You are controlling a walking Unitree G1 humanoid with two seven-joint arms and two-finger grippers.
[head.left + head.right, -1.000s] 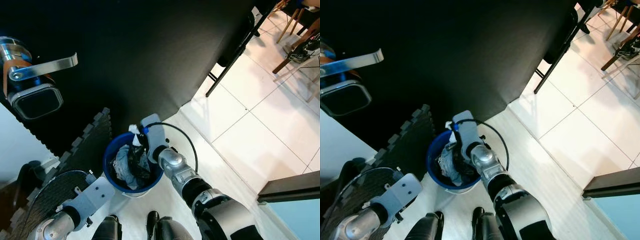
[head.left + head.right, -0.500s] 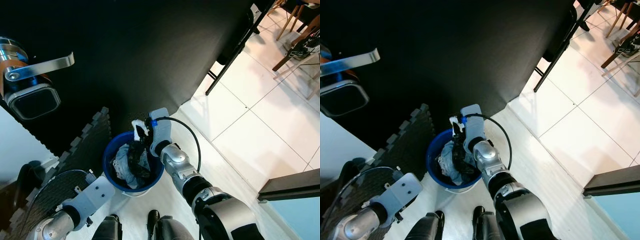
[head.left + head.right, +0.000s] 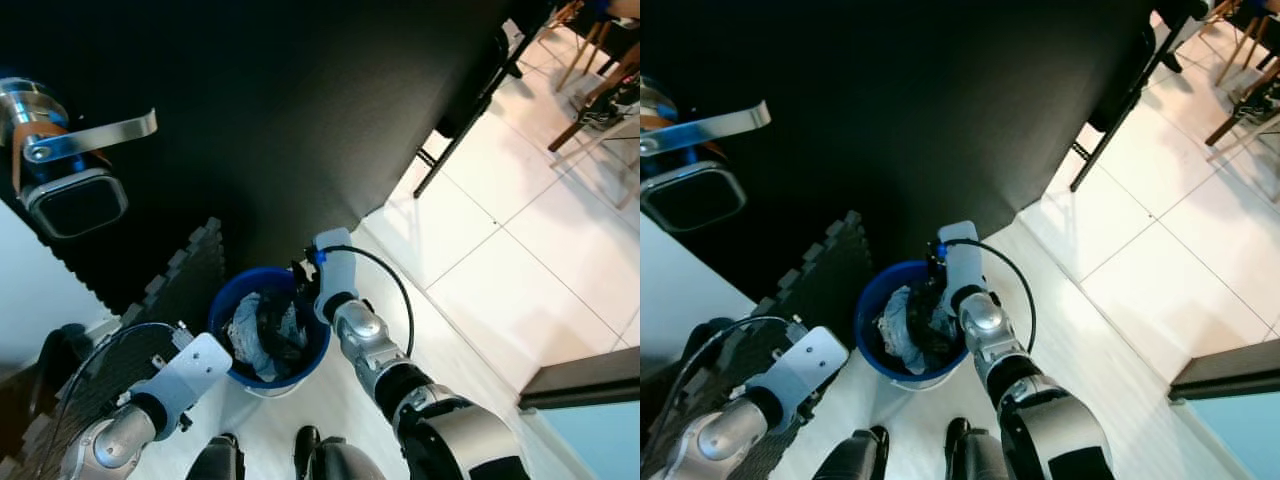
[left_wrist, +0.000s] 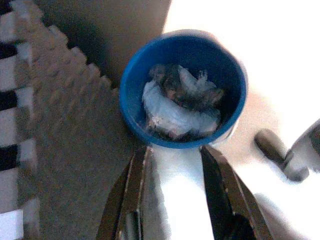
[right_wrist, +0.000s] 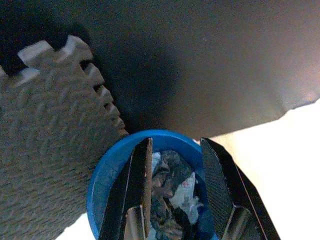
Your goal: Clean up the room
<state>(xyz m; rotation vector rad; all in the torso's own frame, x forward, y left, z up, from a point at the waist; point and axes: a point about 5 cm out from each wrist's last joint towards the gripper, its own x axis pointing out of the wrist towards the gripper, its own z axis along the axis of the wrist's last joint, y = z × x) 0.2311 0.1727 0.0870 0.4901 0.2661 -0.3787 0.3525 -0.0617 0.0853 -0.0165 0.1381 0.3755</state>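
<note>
A blue bin [image 3: 225, 305] stands on the white floor [image 3: 480, 290] against a black wall [image 3: 280, 110], with a grey foam mat [image 4: 55, 150] touching its side. It holds crumpled trash [image 4: 180, 102]: pale bluish-white paper or plastic mixed with dark, black pieces, filling it only partway.

The right claw [image 5: 172, 195] hangs over the bin's far rim, its fingers parted and holding nothing; the trash lies just below and between them. Half a second ago a white scrap sat at its tips above the rim; now that scrap is gone from the claw, and the claw has shifted slightly to the right, away from the bin's middle.

The left claw [image 4: 172, 195] hovers on the near side of the bin, over the edge of floor and mat, fingers open and empty, the bin just ahead of its tips. It has edged a little closer to the bin than before.
</note>
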